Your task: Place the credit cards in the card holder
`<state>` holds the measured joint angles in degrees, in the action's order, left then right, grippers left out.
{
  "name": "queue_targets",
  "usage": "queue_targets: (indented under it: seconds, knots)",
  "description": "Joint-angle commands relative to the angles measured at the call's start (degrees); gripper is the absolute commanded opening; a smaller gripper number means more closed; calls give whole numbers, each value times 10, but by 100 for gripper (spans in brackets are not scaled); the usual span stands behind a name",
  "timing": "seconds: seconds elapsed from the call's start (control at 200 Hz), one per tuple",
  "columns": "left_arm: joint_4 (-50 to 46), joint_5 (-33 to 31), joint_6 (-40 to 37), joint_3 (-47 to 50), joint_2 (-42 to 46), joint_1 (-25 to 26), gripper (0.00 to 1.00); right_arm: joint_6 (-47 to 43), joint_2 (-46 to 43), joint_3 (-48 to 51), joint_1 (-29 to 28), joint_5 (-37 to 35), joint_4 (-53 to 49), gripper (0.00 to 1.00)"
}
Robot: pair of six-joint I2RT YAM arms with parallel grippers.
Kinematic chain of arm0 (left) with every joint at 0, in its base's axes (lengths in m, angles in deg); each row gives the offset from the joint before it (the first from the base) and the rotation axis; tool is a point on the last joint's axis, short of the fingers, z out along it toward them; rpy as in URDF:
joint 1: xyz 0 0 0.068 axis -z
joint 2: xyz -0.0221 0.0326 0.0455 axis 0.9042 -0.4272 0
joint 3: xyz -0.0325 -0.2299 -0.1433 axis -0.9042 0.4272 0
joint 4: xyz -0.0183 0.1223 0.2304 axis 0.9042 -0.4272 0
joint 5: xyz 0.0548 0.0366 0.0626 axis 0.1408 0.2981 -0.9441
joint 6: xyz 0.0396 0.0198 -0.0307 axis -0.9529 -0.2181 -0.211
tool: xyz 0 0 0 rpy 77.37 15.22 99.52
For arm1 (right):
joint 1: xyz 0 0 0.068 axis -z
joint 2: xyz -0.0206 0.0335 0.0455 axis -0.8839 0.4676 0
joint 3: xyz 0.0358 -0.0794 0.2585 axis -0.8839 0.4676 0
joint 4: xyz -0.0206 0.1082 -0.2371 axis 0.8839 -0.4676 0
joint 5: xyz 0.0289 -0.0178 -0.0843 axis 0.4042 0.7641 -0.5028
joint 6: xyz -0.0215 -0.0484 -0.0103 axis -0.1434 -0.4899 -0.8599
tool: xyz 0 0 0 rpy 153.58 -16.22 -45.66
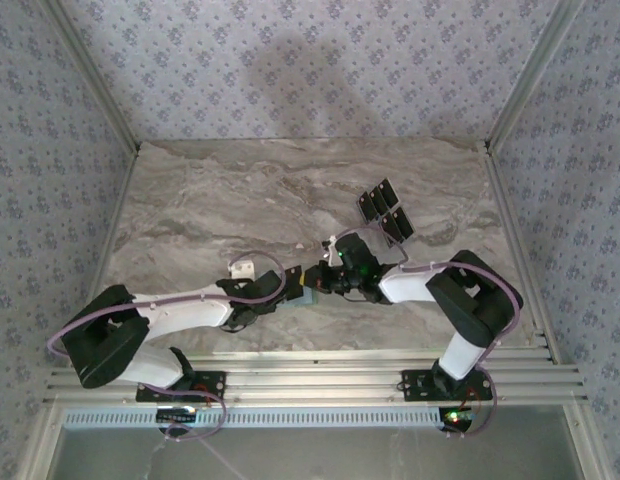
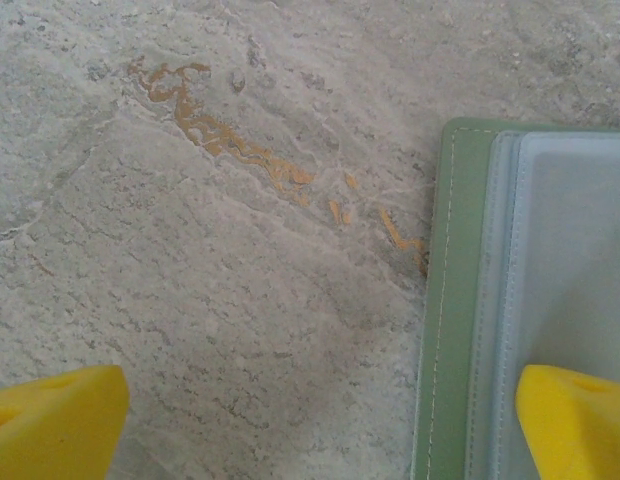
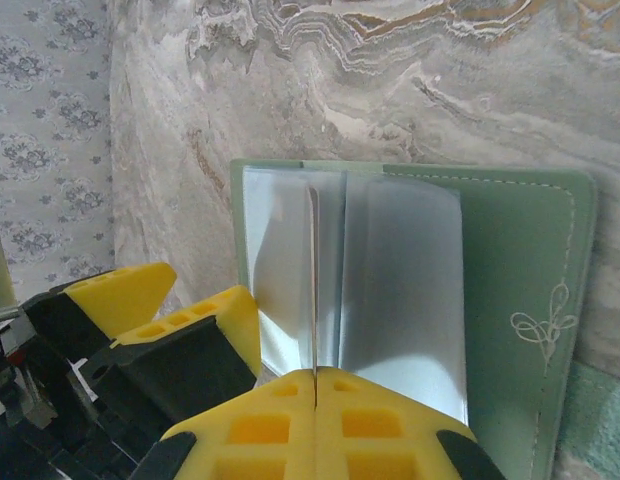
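Card holder: the card holder (image 3: 520,270) lies opened out on the surface (image 1: 220,200) near its front edge, between the two wrists, with the green cover down and the clear sleeves up.
Right fingers: the right fingers (image 3: 250,430) are pressed together on one clear leaf (image 3: 315,250) of the holder. The leaf stands upright on edge between them, probably to part one pocket from its neighbours so a card can slide in.
Left fingers: the left fingers (image 2: 575,420) stand wide apart and grip nothing. One hangs over the sleeve pages, the other over bare stone well away from the holder's stitched border.
Why so: the finger over the pages seems meant to pin the holder so the lifted leaf does not drag it along. Whether it actually touches, I cannot tell.
Credit cards: the credit cards (image 1: 385,212) lie fanned in a small black cluster farther back and to the right, well apart from the holder. None is in a pocket yet.
Edges: the lifted leaf's upper edge is free. Which side the pocket mouth faces is not clear.
Open room: the surface is bare to the left and behind. Both wrists crowd over the holder, so one arm would have to let go to fetch a card, and the right arm sits nearer the cards.
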<state>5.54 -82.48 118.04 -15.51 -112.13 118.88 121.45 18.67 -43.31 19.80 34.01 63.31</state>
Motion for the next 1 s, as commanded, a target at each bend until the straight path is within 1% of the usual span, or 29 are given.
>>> queue_targets:
  seconds: [0.0,0.69,0.994]
  knots:
    - [-48,-5,5,1,-11,3,99,10,15,-16,-4,1,13,0]
    - [-48,-5,5,1,-12,3,99,24,52,-17,-12,2,44,0]
    - [-48,-5,4,1,-12,3,99,0,54,-12,-14,4,64,0]
